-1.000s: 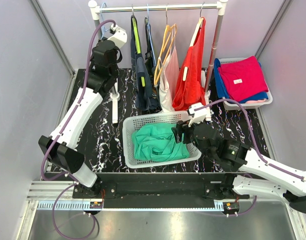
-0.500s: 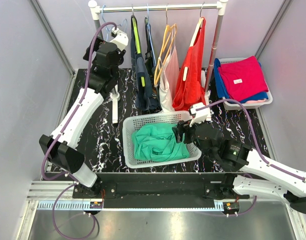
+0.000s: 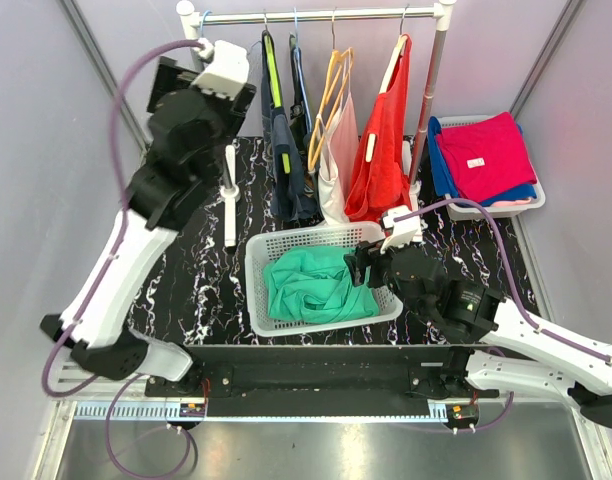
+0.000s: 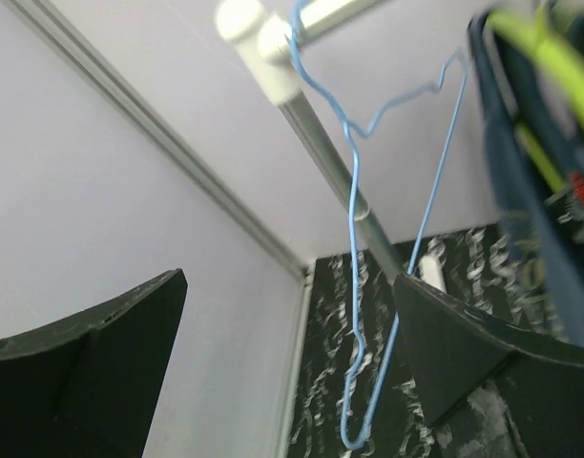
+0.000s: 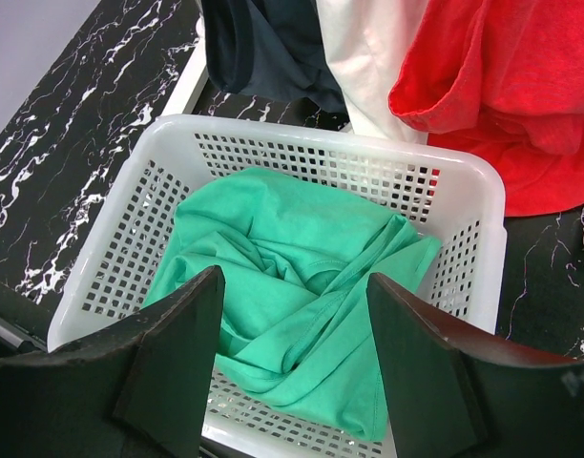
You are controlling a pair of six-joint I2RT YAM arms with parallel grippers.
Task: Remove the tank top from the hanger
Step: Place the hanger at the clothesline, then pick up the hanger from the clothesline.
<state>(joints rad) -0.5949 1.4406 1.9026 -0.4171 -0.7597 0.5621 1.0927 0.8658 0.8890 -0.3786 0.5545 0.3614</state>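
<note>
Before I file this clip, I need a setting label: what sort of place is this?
Probably a lab test cell staged as a laundry corner: bare grey walls close in a marbled table, with a rail of hung clothes and a white basket.

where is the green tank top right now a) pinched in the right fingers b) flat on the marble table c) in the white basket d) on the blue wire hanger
c, the green tank top lies crumpled in the white basket, and the blue wire hanger hangs bare.
</note>
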